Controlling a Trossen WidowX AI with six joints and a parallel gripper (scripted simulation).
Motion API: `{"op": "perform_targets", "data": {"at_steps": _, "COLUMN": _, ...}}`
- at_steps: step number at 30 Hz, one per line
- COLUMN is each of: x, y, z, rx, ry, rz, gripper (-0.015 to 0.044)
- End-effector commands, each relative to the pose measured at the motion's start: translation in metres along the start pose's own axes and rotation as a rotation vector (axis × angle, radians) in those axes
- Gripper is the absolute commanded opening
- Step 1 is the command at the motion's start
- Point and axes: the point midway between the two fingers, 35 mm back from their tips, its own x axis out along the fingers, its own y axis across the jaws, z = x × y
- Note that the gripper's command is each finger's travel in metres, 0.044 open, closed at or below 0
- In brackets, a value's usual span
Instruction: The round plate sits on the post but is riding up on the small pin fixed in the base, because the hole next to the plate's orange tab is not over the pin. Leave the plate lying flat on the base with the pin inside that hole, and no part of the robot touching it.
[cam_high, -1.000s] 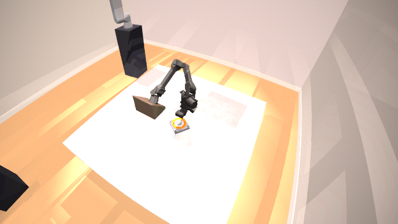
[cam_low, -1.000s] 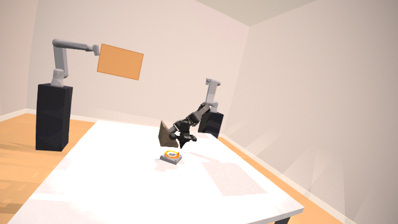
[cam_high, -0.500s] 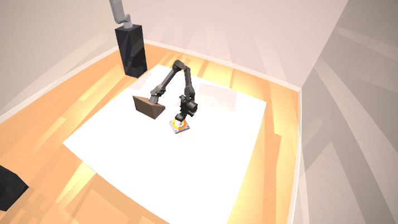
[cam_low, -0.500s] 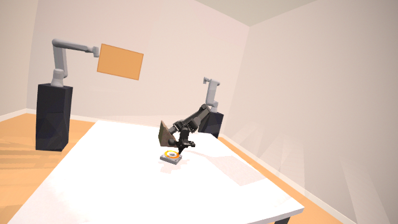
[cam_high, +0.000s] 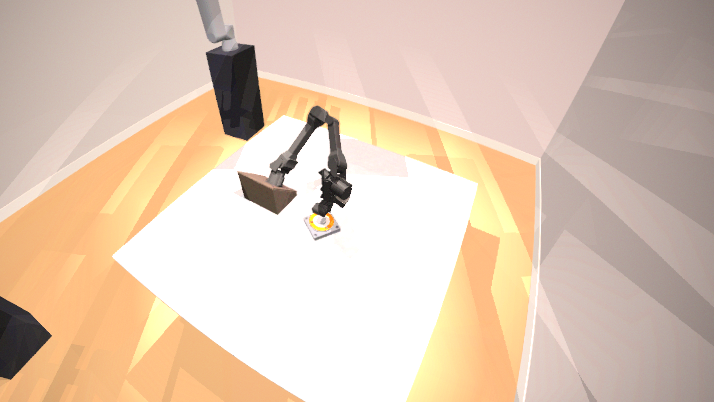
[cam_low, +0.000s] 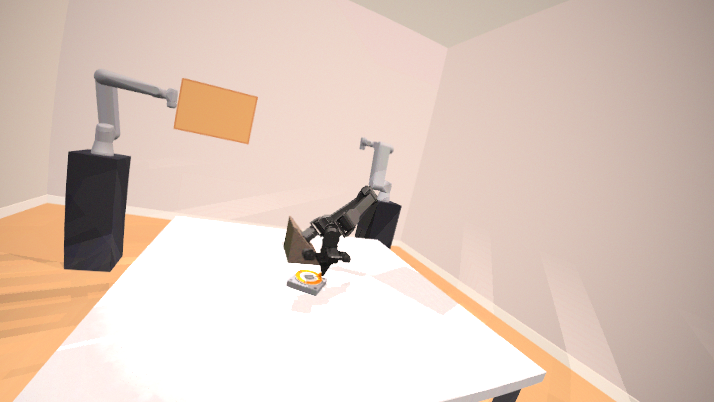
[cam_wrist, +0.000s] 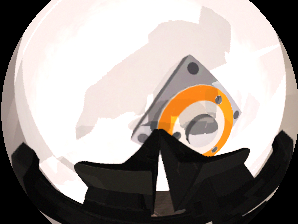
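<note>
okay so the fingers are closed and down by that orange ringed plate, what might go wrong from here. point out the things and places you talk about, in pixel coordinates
The closed fingers (cam_low: 323, 274) are right at the edge of the round plate (cam_high: 332, 224) (cam_low: 301, 281) (cam_wrist: 231, 120), so a low approach might tilt it instead of turning it. They also overhang the square base (cam_high: 316, 236) (cam_low: 302, 288) (cam_wrist: 176, 80), so dropping further could press on that.

The black arm arches over, its claw (cam_high: 320, 212) (cam_low: 324, 274) (cam_wrist: 158, 132) closed (tips pointing down, seemingly).

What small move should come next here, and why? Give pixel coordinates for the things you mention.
Probably a slight sideways nudge against the round plate's rim, turning it about the post: the closed end effector (cam_high: 322, 212) (cam_low: 324, 274) (cam_wrist: 158, 132) is down beside the round plate (cam_high: 312, 223) (cam_low: 301, 280) (cam_wrist: 187, 94), its tips near the orange ring.
</note>
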Motion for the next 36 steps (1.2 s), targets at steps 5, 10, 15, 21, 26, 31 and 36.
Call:
{"op": "perform_targets", "data": {"at_steps": 5, "x": 0.002, "y": -0.002, "z": -0.01, "rx": 0.009, "ry": 0.012, "rz": -0.003, "gripper": 0.0}}
{"op": "perform_targets", "data": {"at_steps": 10, "x": 0.002, "y": -0.002, "z": -0.011, "rx": 0.009, "ry": 0.013, "rz": -0.003, "gripper": 0.0}}
{"op": "perform_targets", "data": {"at_steps": 15, "x": 0.002, "y": -0.002, "z": -0.014, "rx": 0.009, "ry": 0.013, "rz": -0.003, "gripper": 0.0}}
{"op": "perform_targets", "data": {"at_steps": 21, "x": 0.002, "y": -0.002, "z": -0.016, "rx": 0.009, "ry": 0.013, "rz": -0.003, "gripper": 0.0}}
{"op": "perform_targets", "data": {"at_steps": 26, "x": 0.002, "y": -0.003, "z": -0.018, "rx": 0.01, "ry": 0.013, "rz": -0.003, "gripper": 0.0}}
{"op": "perform_targets", "data": {"at_steps": 31, "x": 0.002, "y": -0.003, "z": -0.021, "rx": 0.01, "ry": 0.013, "rz": -0.003, "gripper": 0.0}}
{"op": "perform_targets", "data": {"at_steps": 36, "x": 0.002, "y": -0.004, "z": -0.022, "rx": 0.01, "ry": 0.013, "rz": -0.003, "gripper": 0.0}}
